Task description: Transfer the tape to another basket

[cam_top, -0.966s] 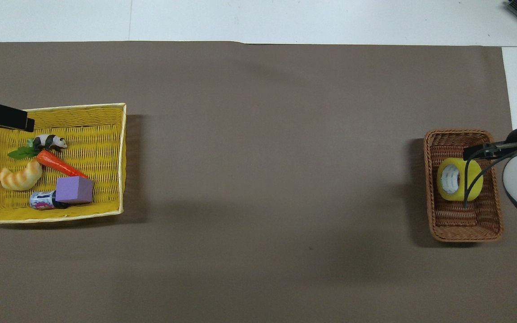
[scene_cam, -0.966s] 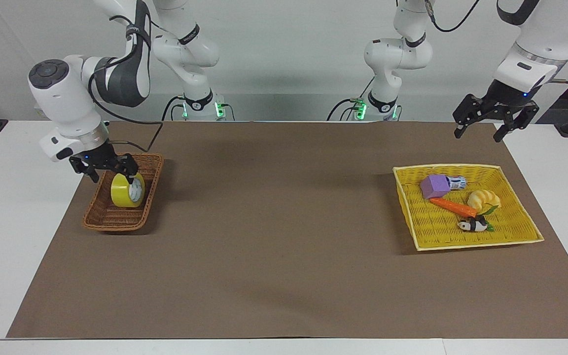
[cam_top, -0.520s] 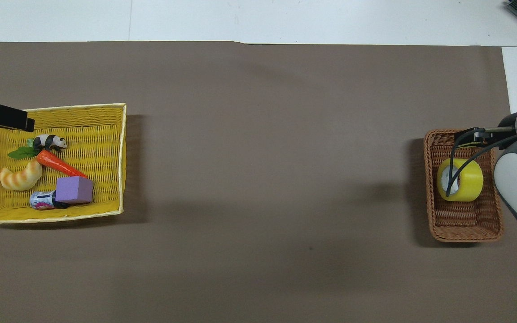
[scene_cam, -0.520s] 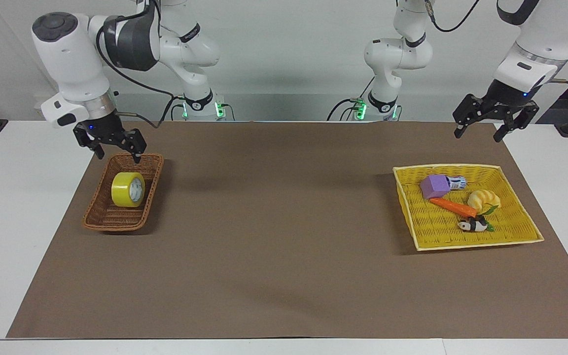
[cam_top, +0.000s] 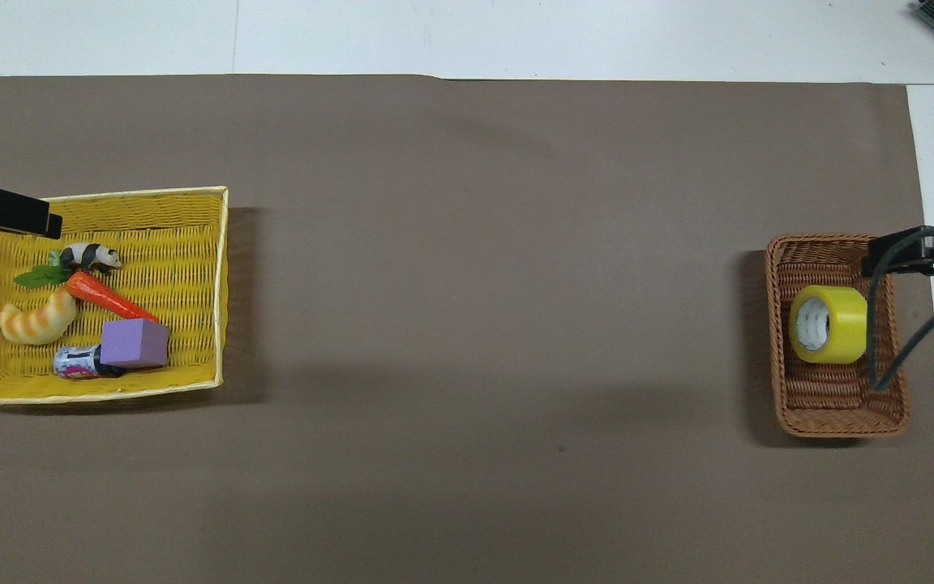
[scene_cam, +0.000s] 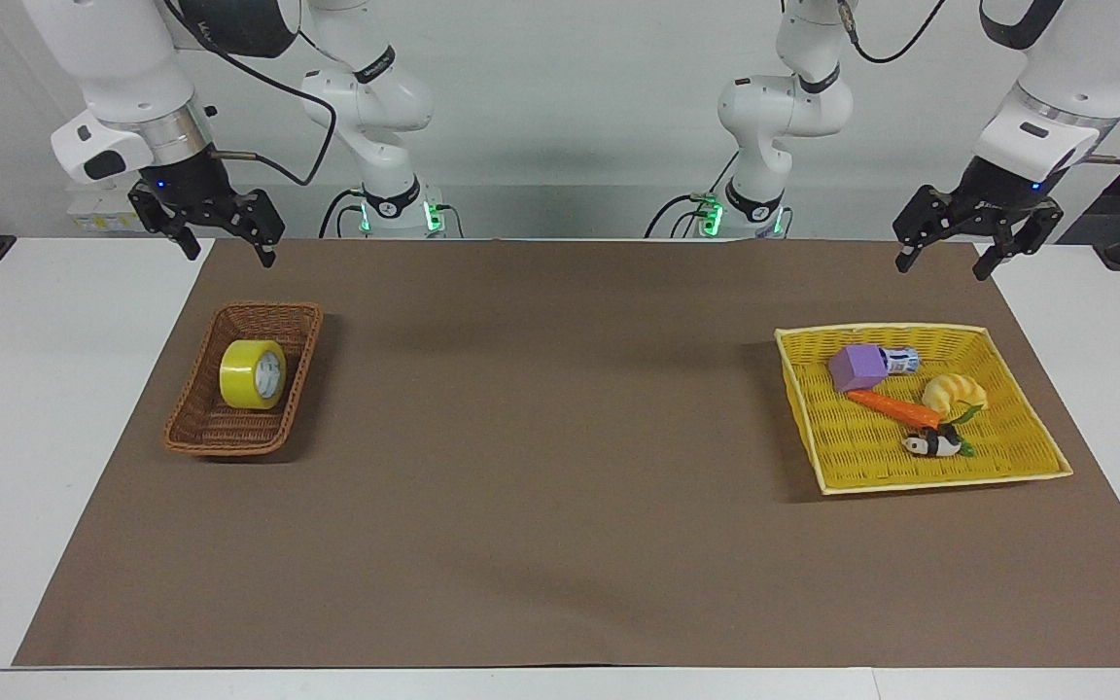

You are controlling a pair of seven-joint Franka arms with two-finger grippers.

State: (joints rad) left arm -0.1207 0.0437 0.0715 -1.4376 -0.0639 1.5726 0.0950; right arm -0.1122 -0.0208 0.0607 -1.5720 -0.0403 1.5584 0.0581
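The tape (scene_cam: 253, 374), a yellow roll with a white core, stands on its edge in the brown wicker basket (scene_cam: 200, 428) at the right arm's end of the table. It also shows in the overhead view (cam_top: 828, 324), inside the basket (cam_top: 832, 418). My right gripper (scene_cam: 229, 255) is open and empty, raised high over the mat's edge on the robots' side of the basket, well clear of the tape. One of its fingers (cam_top: 893, 259) shows in the overhead view. My left gripper (scene_cam: 941, 269) is open and empty and waits raised by the yellow tray.
The rectangular yellow woven tray (scene_cam: 920, 481) at the left arm's end holds a purple block (scene_cam: 857, 367), a carrot (scene_cam: 895, 406), a croissant toy (scene_cam: 954, 394), a panda figure (scene_cam: 929, 444) and a small bottle (scene_cam: 900, 361). A brown mat (scene_cam: 541, 467) covers the table.
My right gripper has risen from around the tape and drawn back toward the robots. The tape stays in the brown basket. The left arm has not moved.
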